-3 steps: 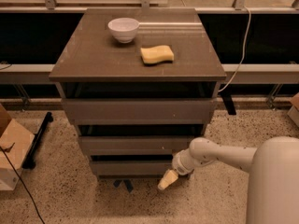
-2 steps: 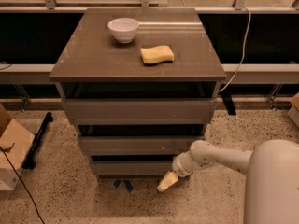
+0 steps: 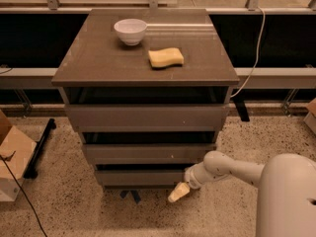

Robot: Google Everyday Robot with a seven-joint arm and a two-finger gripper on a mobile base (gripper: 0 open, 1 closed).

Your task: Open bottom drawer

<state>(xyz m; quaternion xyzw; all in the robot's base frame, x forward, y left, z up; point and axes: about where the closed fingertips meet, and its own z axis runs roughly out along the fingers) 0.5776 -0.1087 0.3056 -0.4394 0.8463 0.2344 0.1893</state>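
The bottom drawer (image 3: 140,177) is the lowest and narrowest grey-brown front of the cabinet (image 3: 89,73), close to the floor. A dark gap shows above its top edge. My gripper (image 3: 178,192) is at the drawer's lower right corner, just above the floor, pointing down and to the left. My white arm (image 3: 232,168) reaches in from the right. Whether the gripper touches the drawer front I cannot tell.
A white bowl (image 3: 130,31) and a yellow sponge (image 3: 166,58) lie on the cabinet top. The top drawer (image 3: 148,116) and middle drawer (image 3: 148,153) stand above. A cardboard box (image 3: 12,157) and a black bar (image 3: 39,147) are on the floor at left. A cable (image 3: 252,63) hangs at right.
The gripper has dropped very slightly beside the drawer's lower right corner. The drawer fronts look as they did.
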